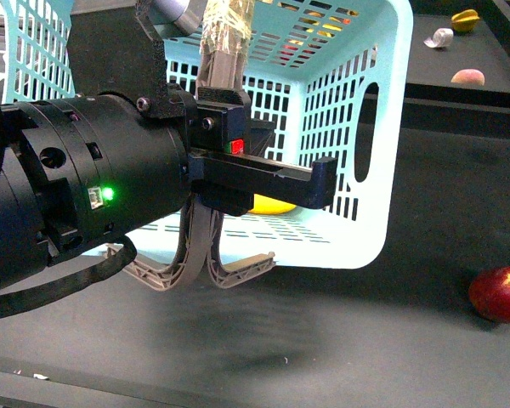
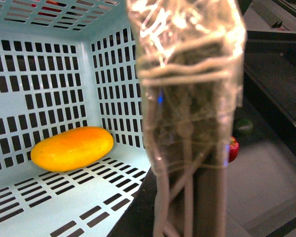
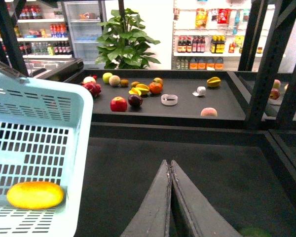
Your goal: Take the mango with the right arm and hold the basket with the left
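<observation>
The mango (image 1: 272, 206) lies inside the basket (image 1: 344, 102) on its slotted bottom. In the front view it is mostly hidden behind the left end effector (image 1: 321, 180). Both of that end effector's fingers show. The taped handles (image 1: 225, 42) pass behind it, so I cannot tell whether it grips them. The right end effector (image 3: 169, 164) hangs over the tabletop (image 3: 138, 168) beside the basket, fingers pressed together, holding nothing. A red fruit (image 1: 499, 293) is cut off at the edge.

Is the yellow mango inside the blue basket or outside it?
Inside. The mango lies on the slotted plastic of the basket, with its walls around it, in both wrist views.
</observation>
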